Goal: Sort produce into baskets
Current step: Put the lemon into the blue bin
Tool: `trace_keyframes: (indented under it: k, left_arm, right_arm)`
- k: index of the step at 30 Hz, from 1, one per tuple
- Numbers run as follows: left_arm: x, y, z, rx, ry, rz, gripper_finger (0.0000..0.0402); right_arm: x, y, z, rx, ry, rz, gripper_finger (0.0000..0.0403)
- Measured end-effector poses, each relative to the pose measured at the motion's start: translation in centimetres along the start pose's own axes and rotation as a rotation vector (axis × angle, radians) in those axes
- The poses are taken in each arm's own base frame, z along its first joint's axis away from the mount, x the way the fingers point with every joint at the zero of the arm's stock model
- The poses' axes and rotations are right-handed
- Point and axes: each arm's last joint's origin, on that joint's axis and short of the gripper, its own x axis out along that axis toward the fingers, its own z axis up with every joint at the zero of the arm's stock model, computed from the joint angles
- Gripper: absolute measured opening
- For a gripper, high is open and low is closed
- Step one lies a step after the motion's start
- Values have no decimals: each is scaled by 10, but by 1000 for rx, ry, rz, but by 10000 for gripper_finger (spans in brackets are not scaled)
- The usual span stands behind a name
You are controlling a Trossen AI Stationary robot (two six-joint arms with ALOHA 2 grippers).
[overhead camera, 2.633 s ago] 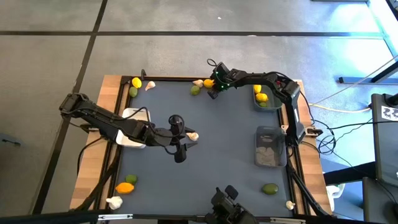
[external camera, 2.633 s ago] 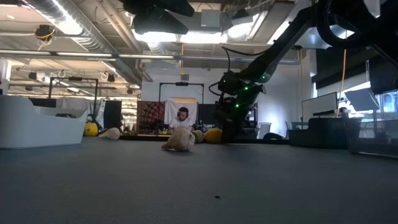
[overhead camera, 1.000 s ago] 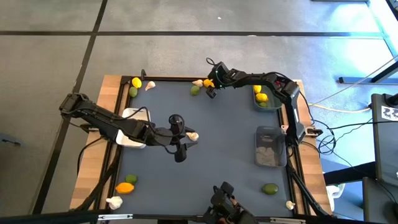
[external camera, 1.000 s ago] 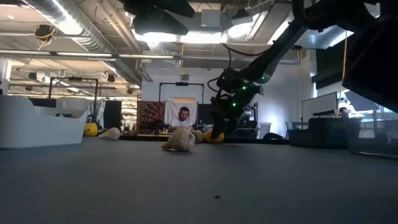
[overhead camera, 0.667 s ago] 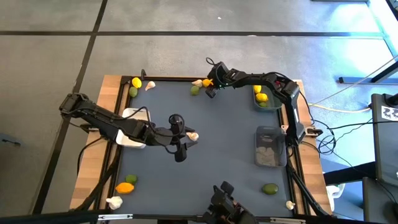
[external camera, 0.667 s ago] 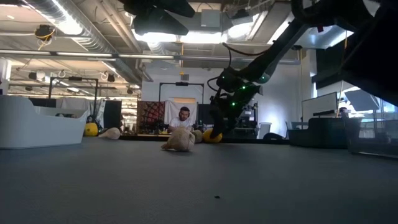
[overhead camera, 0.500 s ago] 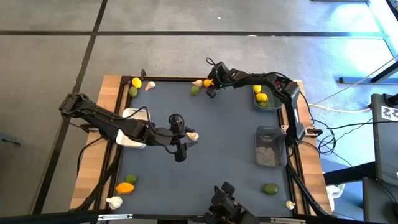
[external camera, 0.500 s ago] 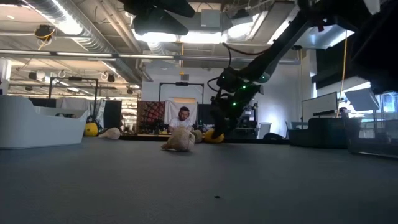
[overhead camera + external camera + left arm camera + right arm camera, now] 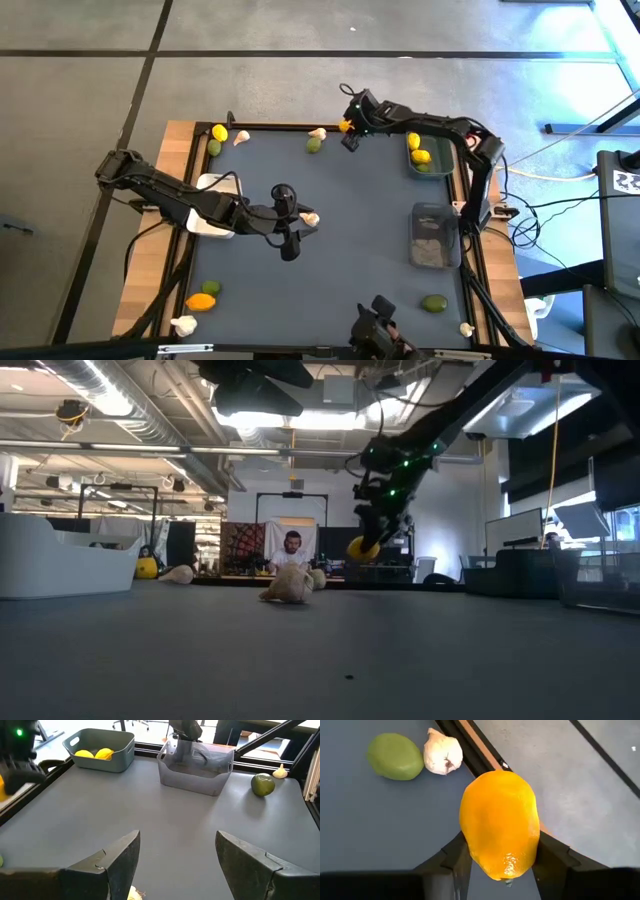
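Observation:
My right gripper (image 9: 347, 128) is shut on a yellow-orange lemon (image 9: 500, 822) above the table's far edge; in the low view the lemon (image 9: 358, 547) hangs off the table. A lime (image 9: 395, 756) and a garlic bulb (image 9: 443, 754) lie below it. My left gripper (image 9: 295, 220) is open at mid-table, over a garlic bulb (image 9: 311, 218) that lies on the mat. The blue-grey basket (image 9: 427, 168) holds lemons, the dark grey basket (image 9: 433, 215) is empty, and the white basket (image 9: 210, 182) sits under my left arm. My right gripper pinches the lemon between its two fingers, on two opposite sides (image 9: 468, 845). The fingers (image 9: 451, 857) come from above, slanting down. The lemon is lifted clear of the table.
More produce lies about: a lemon (image 9: 219, 132), lime (image 9: 213, 148) and garlic (image 9: 241, 138) far left; a lemon (image 9: 203, 300) and garlic (image 9: 183, 324) near left; a lime (image 9: 433, 302) and garlic (image 9: 466, 328) near right. A person (image 9: 293, 545) sits beyond the table.
My right gripper has risen from the table near the far edge and shifted a little toward the right, taking the lemon with it. The lemon, on the table before, now hangs clear of it. The lime and garlic beside it have stayed.

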Motion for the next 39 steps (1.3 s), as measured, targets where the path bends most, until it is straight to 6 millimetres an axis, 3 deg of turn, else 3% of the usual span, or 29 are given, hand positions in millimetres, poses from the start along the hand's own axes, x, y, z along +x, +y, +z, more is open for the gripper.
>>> trace_keyframes:
  k: [12,26,31,39]
  left_arm:
    - [0,0,0,1,0,0,255]
    - [0,0,0,5,1,0,255]
    - [0,0,0,6,1,0,255]
    - [1,1,1,20,-2,3,255]
  right_arm:
    - [-69,-9,-3,-12,84,-95,163]
    - [-160,-57,-45,183,244,-184,163]
    - [-165,-74,-73,313,286,-229,163]
    - [-131,-83,-115,456,389,-252,163]
